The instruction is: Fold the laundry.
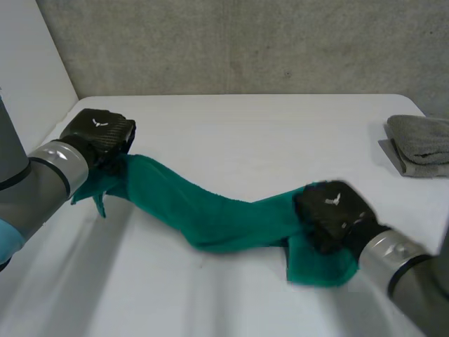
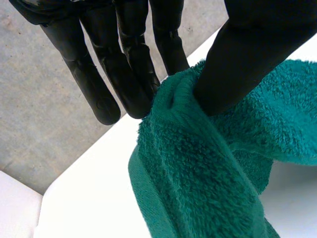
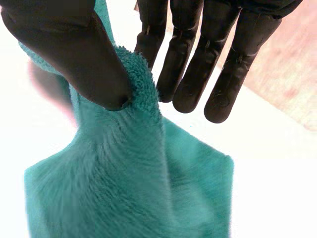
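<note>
The left hand point(image 1: 98, 137) is found closed on the green towel point(image 1: 210, 214). In the left wrist view one end of the cloth is pinched between the thumb point(image 2: 247, 59) and the straight fingers point(image 2: 126, 74). The right hand point(image 1: 330, 214) is clamped on the other end in the same way, with a bunched ridge pressed by its thumb point(image 3: 84, 54) against the fingers point(image 3: 185, 64).

Between the two grips the towel is drawn out as a twisted, sagging band. It runs from near the left edge of the table point(image 1: 245, 119) toward the near right corner. A short tail hangs past each hand, and the middle appears to rest on the tabletop.

A grey folded cloth point(image 1: 421, 144) is noted at the right edge and is judged to be an item already finished. No fold is seen in the green towel. It is judged to be at the spreading stage, with flattening, laying out and every fold not yet done.

Both hands are held with their backs turned upward and are set well apart. Each forearm is brought in from its own near corner.
</note>
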